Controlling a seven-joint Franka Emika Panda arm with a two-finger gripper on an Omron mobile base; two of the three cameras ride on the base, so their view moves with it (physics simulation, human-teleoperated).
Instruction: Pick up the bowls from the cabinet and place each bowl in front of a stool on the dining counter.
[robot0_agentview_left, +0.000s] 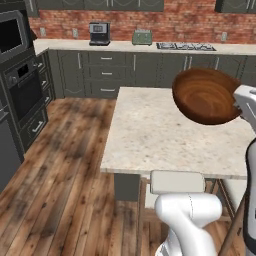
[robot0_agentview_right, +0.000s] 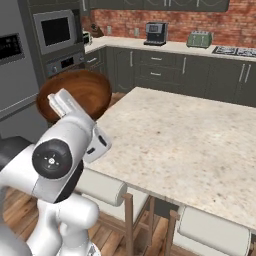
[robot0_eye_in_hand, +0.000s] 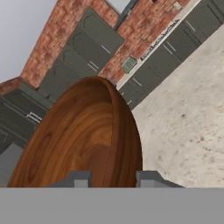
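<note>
At the right of the left base view, I see the dark-brown wooden bowl (robot0_agentview_left: 207, 96) held in the air, tilted, over the far right part of the beige dining surface (robot0_agentview_left: 150, 135), with a stool (robot0_agentview_left: 177, 182) below the near edge. In the right base view the bowl (robot0_agentview_right: 82, 89) hangs at left, past the surface's (robot0_agentview_right: 190, 145) left edge. In the hand view my pincer (robot0_eye_in_hand: 113, 178) is clamped on the bowl's (robot0_eye_in_hand: 83, 135) rim, one fingertip (robot0_eye_in_hand: 78, 179) each side; the surface lies right of it, so I'd judge the move goes that way.
</note>
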